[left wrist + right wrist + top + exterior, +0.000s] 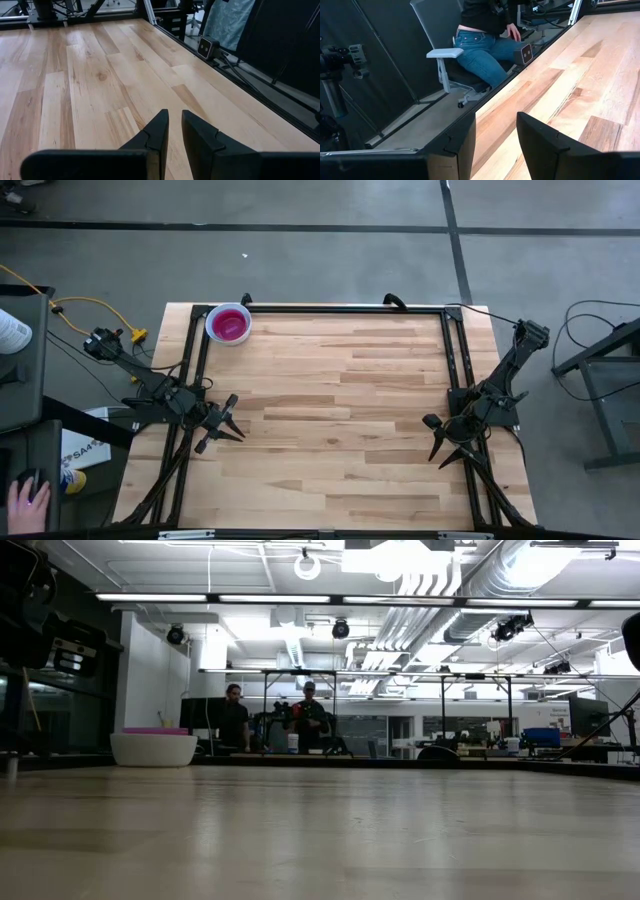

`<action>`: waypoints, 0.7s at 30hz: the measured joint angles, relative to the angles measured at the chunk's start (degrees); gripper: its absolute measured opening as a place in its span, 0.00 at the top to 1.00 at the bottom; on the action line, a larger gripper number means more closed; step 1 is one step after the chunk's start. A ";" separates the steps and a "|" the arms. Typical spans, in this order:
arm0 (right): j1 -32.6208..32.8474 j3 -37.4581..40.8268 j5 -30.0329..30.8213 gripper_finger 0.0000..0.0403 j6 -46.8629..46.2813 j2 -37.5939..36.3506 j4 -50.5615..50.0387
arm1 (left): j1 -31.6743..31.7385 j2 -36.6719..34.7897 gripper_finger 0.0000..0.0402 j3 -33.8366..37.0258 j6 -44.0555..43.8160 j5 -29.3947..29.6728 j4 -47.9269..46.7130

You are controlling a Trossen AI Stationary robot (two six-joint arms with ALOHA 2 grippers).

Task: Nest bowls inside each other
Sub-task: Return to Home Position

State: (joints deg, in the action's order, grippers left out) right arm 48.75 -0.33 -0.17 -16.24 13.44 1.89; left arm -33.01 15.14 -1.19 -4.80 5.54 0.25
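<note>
Right end effector [495, 122] (fingers apart) at the wooden table [600, 75] edge, person [485, 50] in jeans on a chair [445, 52] beyond

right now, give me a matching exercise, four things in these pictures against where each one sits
1 bowl stack
2 left claw
3 right claw
4 person's hand

a at the right edge of the table
b in the table's far left corner
c off the table, past its left side
d at the table's left edge

Pairs: 1-b, 2-d, 3-a, 4-c
</note>
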 joint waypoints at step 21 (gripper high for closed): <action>0.02 0.01 -0.01 0.66 -0.01 0.01 0.00 | -0.01 -0.01 0.87 0.00 0.00 0.00 -0.02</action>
State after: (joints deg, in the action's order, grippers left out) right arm 48.77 -0.32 -0.19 -16.25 13.45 1.89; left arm -33.03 15.13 -1.19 -4.80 5.54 0.23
